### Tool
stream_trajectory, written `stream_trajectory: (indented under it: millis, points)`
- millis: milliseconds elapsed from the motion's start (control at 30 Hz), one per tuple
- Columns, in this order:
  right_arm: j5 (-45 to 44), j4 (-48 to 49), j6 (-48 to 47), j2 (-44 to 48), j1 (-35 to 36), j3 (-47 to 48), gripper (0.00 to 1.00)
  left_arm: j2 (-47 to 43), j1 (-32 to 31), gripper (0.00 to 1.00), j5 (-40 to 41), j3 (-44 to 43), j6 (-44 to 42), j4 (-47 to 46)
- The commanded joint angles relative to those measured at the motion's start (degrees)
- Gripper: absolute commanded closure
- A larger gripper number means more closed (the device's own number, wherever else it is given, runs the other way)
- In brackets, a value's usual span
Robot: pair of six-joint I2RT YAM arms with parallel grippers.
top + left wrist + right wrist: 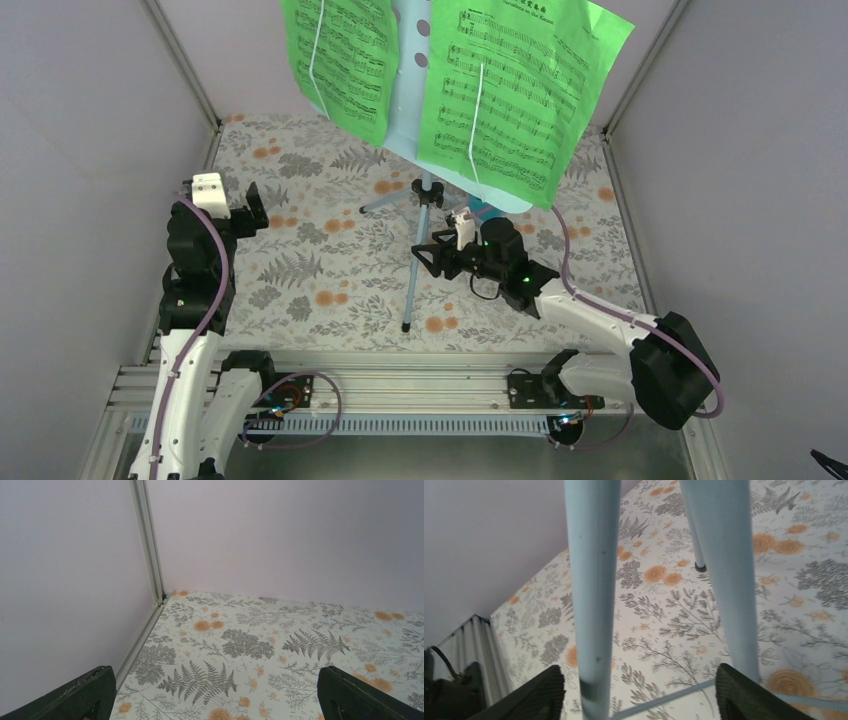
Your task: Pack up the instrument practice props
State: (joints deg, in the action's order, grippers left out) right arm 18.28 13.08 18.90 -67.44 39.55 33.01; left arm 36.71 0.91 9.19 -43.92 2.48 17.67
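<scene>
The pale blue tripod music stand (418, 255) stands mid-table, its hole-punched desk (410, 90) carrying two bright green sheet-music pages (340, 60) (510, 90). A bit of the blue metronome (484, 211) shows under the right page's lower edge. My right gripper (425, 258) reaches in from the right at the stand's lower pole. In the right wrist view one pale blue tube (591, 580) runs between the open fingers of the right gripper (639, 692), with gaps on both sides, and a second tube (724, 555) passes by the right finger. My left gripper (252, 208) hangs open and empty over the left of the table (215, 695).
Grey walls close the floral-patterned table (330, 270) on the left, back and right, with a metal corner post (150, 555) near the left gripper. The stand's legs spread to rubber feet (700, 567) (406, 326). A thin brace (664, 700) crosses below the right gripper.
</scene>
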Motion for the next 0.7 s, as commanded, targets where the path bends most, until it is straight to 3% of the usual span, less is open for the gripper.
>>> stream_trajectory:
  millis: [0,267,467,667]
  points:
    - [-2.97,2.04,-0.35,-2.52,2.25,3.34,0.35,-0.58,0.24,0.0,-0.85,0.24,-0.33,-0.9]
    - [-11.39,1.38,1.17,-5.13,6.06,6.27,0.61,-0.72,0.24,0.0,-1.07,0.24,-0.26,-0.95]
    - [-12.32,2.93,4.82,-7.16,6.72,7.4,0.84,-0.94,0.24,0.0,-1.34,0.24,-0.2,-0.94]
    - [-11.93,5.39,7.86,-10.28,6.94,9.1,0.96,-1.13,0.24,0.0,-1.43,0.28,-0.05,-0.81]
